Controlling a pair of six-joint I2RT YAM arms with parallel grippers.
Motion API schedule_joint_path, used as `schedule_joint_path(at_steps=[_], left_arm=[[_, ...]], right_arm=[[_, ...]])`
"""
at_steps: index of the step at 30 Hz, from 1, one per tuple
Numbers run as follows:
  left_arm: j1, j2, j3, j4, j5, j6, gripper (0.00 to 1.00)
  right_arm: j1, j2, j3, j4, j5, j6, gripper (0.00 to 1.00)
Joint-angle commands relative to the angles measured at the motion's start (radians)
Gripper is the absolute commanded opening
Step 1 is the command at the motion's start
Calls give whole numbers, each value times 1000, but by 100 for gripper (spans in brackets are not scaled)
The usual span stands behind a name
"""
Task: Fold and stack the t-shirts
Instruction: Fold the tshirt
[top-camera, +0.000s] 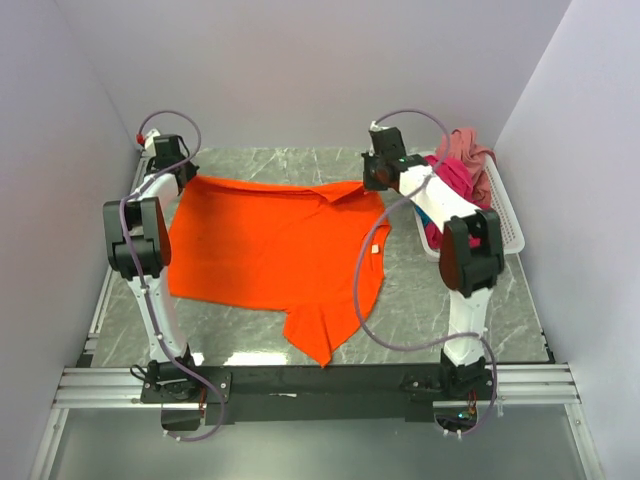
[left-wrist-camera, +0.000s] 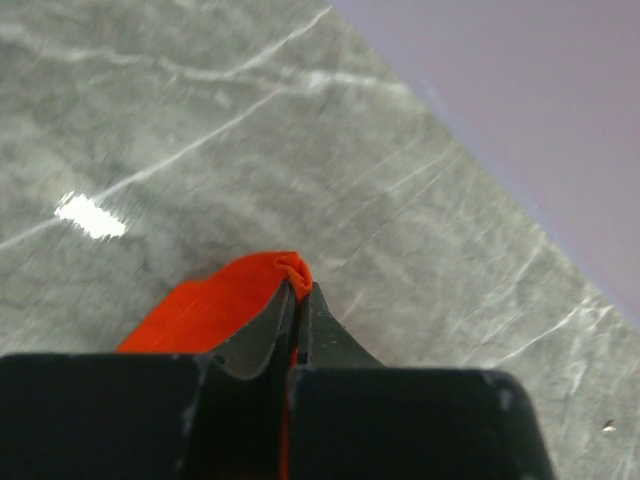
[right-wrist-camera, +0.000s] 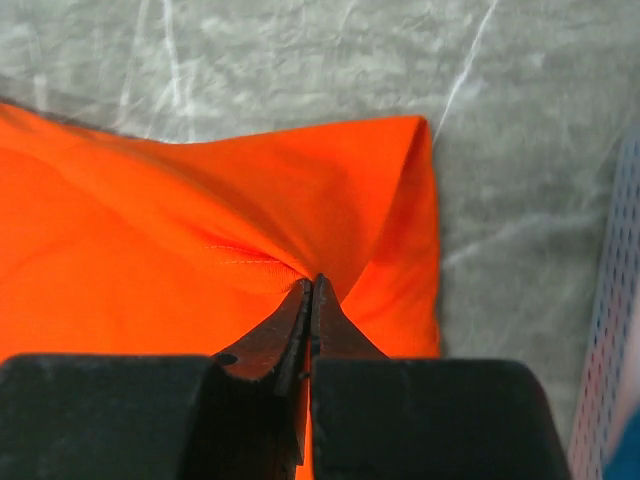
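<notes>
The bright orange t-shirt (top-camera: 270, 250) lies spread on the grey marble table, stretched between my two grippers along its far edge. My left gripper (top-camera: 183, 176) is shut on the shirt's far left corner; the left wrist view shows orange cloth (left-wrist-camera: 215, 305) pinched at the gripper's tips (left-wrist-camera: 300, 288). My right gripper (top-camera: 376, 182) is shut on the far right part; the right wrist view shows orange cloth (right-wrist-camera: 200, 230) bunched at the closed tips (right-wrist-camera: 312, 285). Magenta (top-camera: 455, 175) and dusty rose (top-camera: 468, 145) shirts lie in the basket. The teal shirt shows as a blur at the right wrist view's corner and in the basket in the top external view.
The white slatted basket (top-camera: 505, 215) stands at the right, close to my right arm; its wall shows in the right wrist view (right-wrist-camera: 605, 330). Lilac walls enclose the table on the left, back and right. A metal rail (top-camera: 320, 385) runs along the near edge.
</notes>
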Motion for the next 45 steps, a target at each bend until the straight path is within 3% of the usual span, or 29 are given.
schedule_joint_path(at_steps=[1,12,22,31,39,40,41,43,44,45], left_arm=[[6,-97,-43,23,10,42,1],[22,-225,-193,-23,-43,32,1],[52,-375,-385,-46,-92,-25,1],[51,-398,-433,-118,-126,-62,1],[52,-447,-459,-182,-189,-105,1],[54,-455,-454,-196,-199,-111,4],[52,-463,-455,-215,-209,-114,9],[54,-490,-460,-233,-250,-126,41],[54,-502,-462,-251,-267,-146,69],[52,-525,-465,-259,-276,-152,87]], right_arm=[[0,-171,-112,-4,-22,40,0],[62,-384,-381,-38,-15,95,0],[124,-436,-490,-21,-4,164,0],[165,-467,-583,-41,-16,302,0],[224,-510,-711,17,-84,437,12],[225,-522,-718,19,-82,438,18],[225,-533,-723,17,-82,436,40],[225,-562,-725,16,-61,425,55],[224,-568,-720,14,-55,419,62],[224,-574,-697,1,-47,413,65]])
